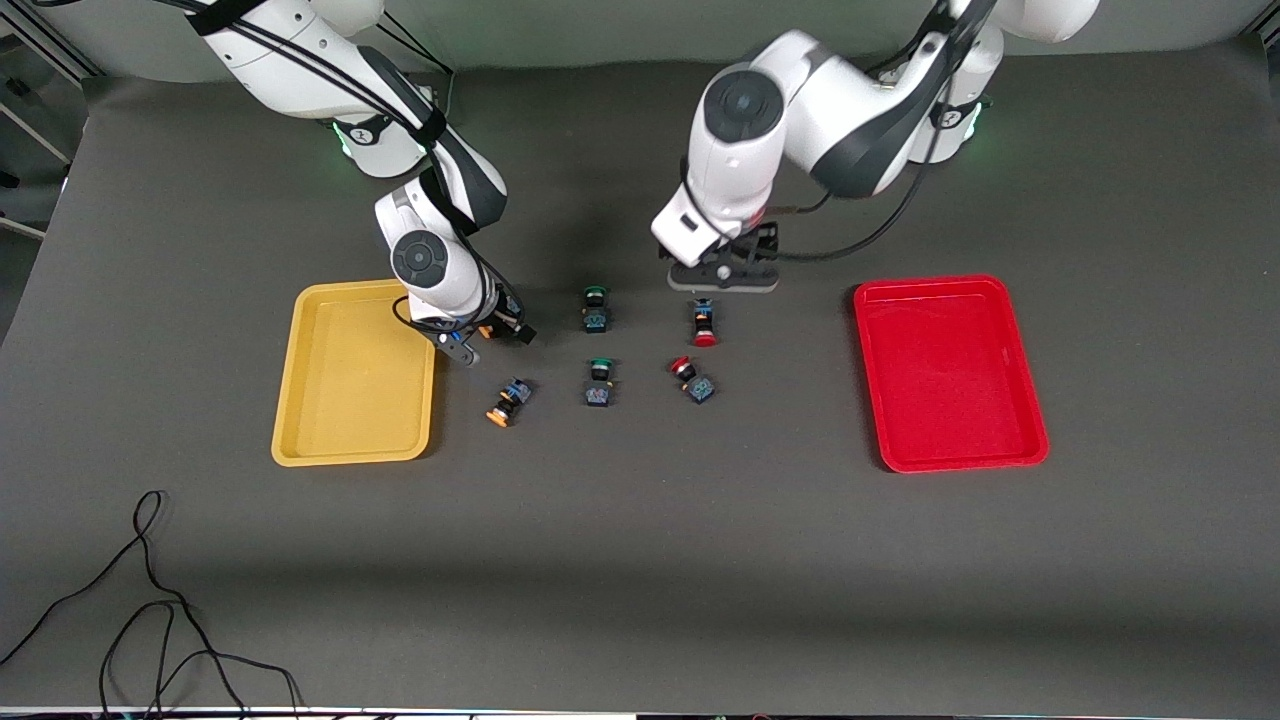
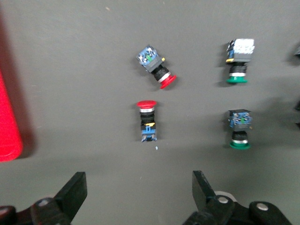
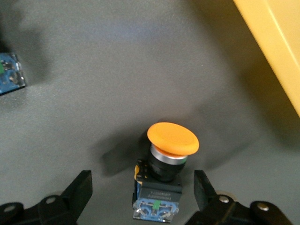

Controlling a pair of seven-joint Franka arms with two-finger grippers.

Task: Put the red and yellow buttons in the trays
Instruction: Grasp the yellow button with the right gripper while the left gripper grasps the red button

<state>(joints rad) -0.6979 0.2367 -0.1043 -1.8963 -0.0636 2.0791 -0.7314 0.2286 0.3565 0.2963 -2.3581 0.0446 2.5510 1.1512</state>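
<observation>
Clock reference: hours are read on the front view, 12 o'clock toward the robots' bases.
Target, right arm: small push-button switch with orange-yellow round cap and black-and-blue body (image 3: 171, 140), lying on its side on the table at about 2 o'clock from the shallow yellow plastic tray (image 1: 350, 458), just beside its rim.
Right gripper (image 3: 142, 190): low over that switch, fingers spread wide, one on each side of the body, with a gap showing at both sides; nothing is gripped.
Second orange-yellow switch (image 1: 508, 400): at 6 o'clock from the first, near it, on the table.
Target, left arm: red-capped switch (image 2: 147, 119), at about 9 o'clock from the shallow red plastic tray (image 1: 950, 462), well apart from it.
Left gripper (image 2: 139, 187): hovers over the table just at 12 o'clock of that switch, fingers wide, empty.
Second red-capped switch (image 2: 157, 68): at about 6 o'clock from the first, near it.
Green-capped switches (image 1: 596, 308) (image 1: 599, 382): between the two colour groups; not wanted.
Risk, right: the square body sits between the fingers; closing there may let the switch roll or squirt out.
Risk, left: both reds lie close together, so a skewed descent may nudge the neighbour.
Risk, trays: none of the four is yet placed; a colour mix-up remains possible.
</observation>
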